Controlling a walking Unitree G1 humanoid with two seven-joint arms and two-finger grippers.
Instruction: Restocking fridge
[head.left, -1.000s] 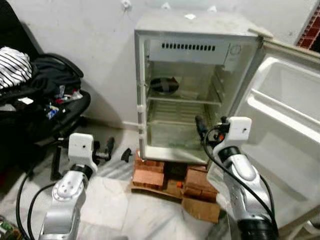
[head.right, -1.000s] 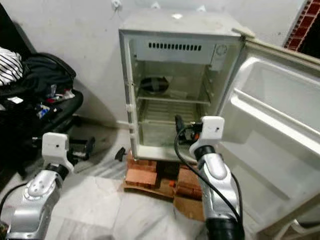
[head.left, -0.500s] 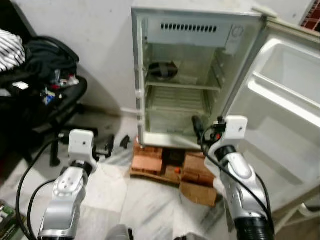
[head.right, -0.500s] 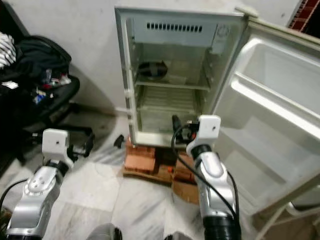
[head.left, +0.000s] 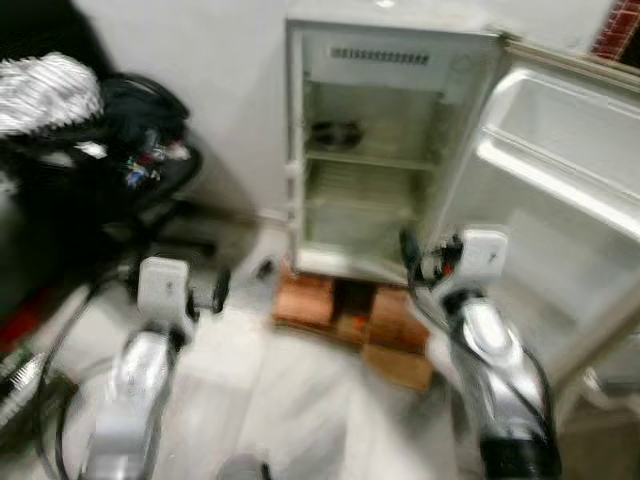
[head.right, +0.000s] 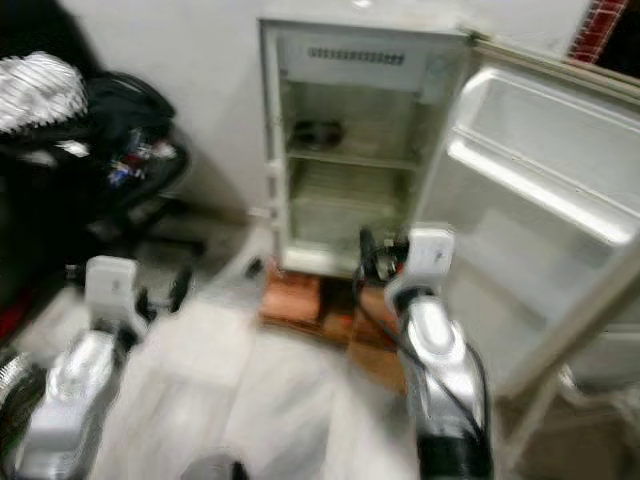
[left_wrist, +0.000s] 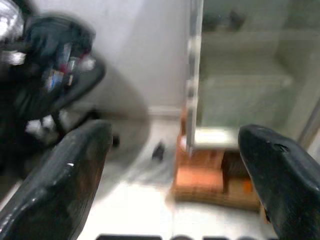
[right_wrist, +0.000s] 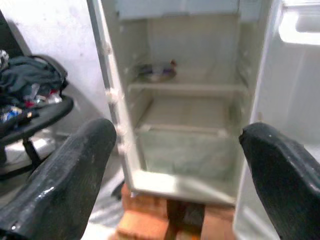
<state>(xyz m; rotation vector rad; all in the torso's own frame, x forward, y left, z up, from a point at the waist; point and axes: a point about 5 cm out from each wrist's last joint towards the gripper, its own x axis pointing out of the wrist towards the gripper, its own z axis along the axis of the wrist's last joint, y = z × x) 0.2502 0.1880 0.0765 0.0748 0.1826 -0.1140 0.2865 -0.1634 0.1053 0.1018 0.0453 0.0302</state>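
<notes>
1. I see the fridge (head.left: 385, 160) ahead, standing on a stack of bricks (head.left: 345, 315), its door (head.left: 560, 200) swung wide to its right.
2. A dark item (right_wrist: 157, 71) sits on the fridge's upper shelf; it is too blurred to identify.
3. The pale floor (head.left: 300, 400) in front of the fridge gives open room; a chair (head.left: 120, 170) heaped with clothes crowds the fridge's left side.
4. My right gripper (right_wrist: 180, 165) hangs before the fridge's lower opening, fingers spread wide, holding nothing.
5. My left gripper (left_wrist: 175, 165) hangs lower, left of the fridge, fingers also spread, empty.
6. Both head views are blurred, so shelf edges read soft.
</notes>
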